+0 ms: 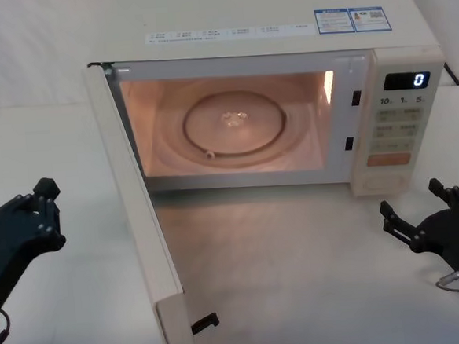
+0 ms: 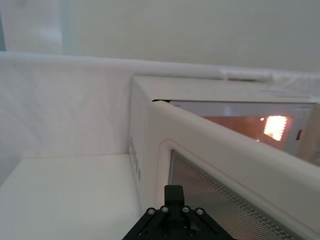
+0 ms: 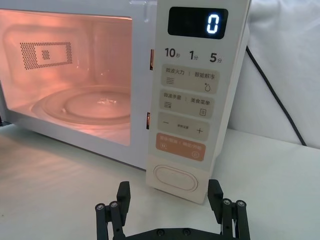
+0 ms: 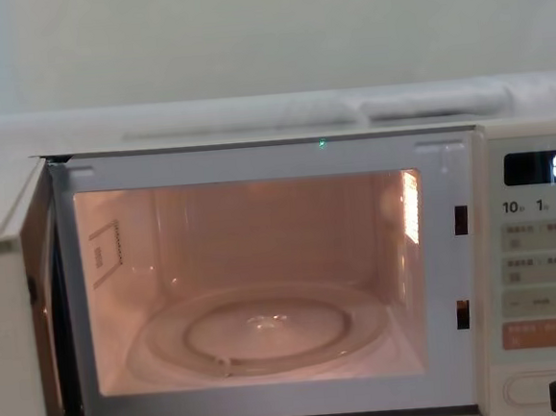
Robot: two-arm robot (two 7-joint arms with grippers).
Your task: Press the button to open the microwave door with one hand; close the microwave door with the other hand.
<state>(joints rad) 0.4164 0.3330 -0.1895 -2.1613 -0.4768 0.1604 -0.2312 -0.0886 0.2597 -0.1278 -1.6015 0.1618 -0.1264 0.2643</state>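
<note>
A: Head view: door [image 1: 139, 225] swung wide open, its outer face just beside the left gripper [image 1: 39, 213], which is shut.
B: Right gripper [image 3: 170, 207], fingers wide, sits before the button [image 3: 175, 178].

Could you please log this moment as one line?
door: open | button: unpressed | right gripper: open, before button | left gripper: beside door

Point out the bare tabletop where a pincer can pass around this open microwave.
Free: the table between the open microwave door and the right pincer; also left of the door, beyond the left pincer. Crowded: the door's edge and the button corner.
</note>
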